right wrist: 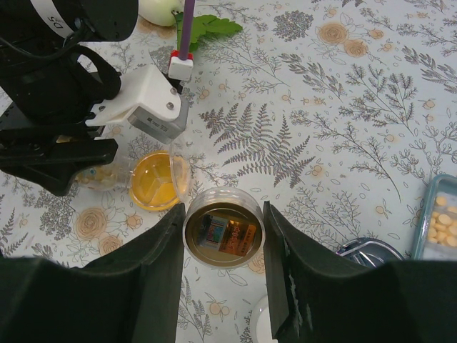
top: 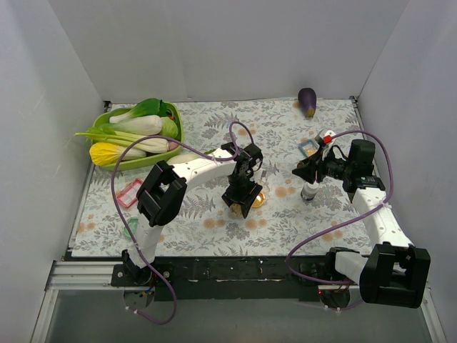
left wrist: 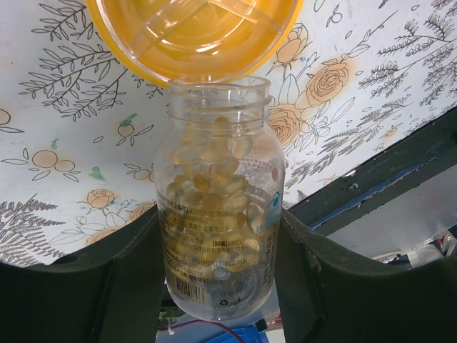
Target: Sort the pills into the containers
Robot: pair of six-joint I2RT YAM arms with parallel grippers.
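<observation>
My left gripper (top: pixel 239 201) (left wrist: pixel 218 229) is shut on a clear open bottle (left wrist: pixel 218 200) of yellow gel capsules. The bottle is tilted with its mouth at the rim of the amber-orange dish (left wrist: pixel 193 32) (top: pixel 258 200), which has dividers and looks empty. My right gripper (top: pixel 311 177) (right wrist: pixel 223 218) is shut on a small clear round jar (right wrist: pixel 223 230) (top: pixel 308 191) held above the table, seen from above with a label showing inside. The amber dish also shows in the right wrist view (right wrist: pixel 153 184). A pale green dish (top: pixel 131 230) lies near the left arm's base.
A green tray (top: pixel 114 163) of leafy vegetables stands back left. A red-rimmed box (top: pixel 128 193) lies left. A blue-rimmed box (top: pixel 308 148) (right wrist: pixel 435 221) holding small pills lies beside the right gripper. An eggplant (top: pixel 307 101) is at the back. White walls close in three sides.
</observation>
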